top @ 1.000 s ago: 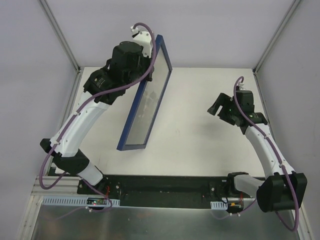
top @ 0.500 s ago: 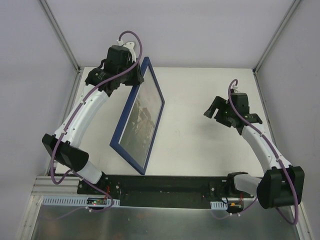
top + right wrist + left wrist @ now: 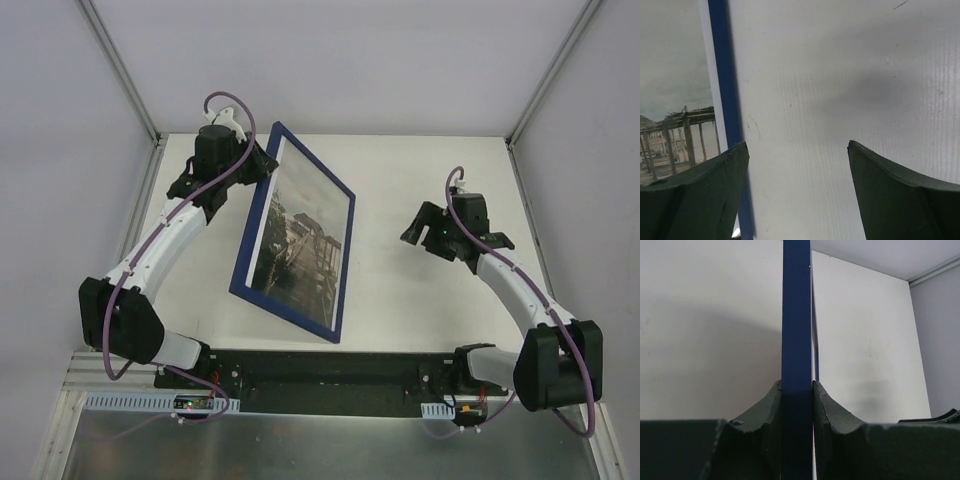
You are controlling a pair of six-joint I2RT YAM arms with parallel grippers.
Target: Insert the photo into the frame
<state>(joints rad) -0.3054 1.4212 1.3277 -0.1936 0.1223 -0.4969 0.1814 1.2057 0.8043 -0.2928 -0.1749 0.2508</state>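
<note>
The frame (image 3: 346, 265) has swung from edge-on to tilted face-up over the table (image 3: 420, 165), its far-left edge clamped in the left fingers (image 3: 263, 165). The photo (image 3: 297, 245) shows behind its pane, so insertion looks done. Right of the frame, the right fingers (image 3: 419, 223) hang apart.

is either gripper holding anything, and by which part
The left gripper clamps the navy frame by its left long edge, near the far corner. The right gripper is open and holds nothing.

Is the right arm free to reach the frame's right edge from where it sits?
Probably yes: the right gripper is open, and only bare table lies between it and the frame.
</note>
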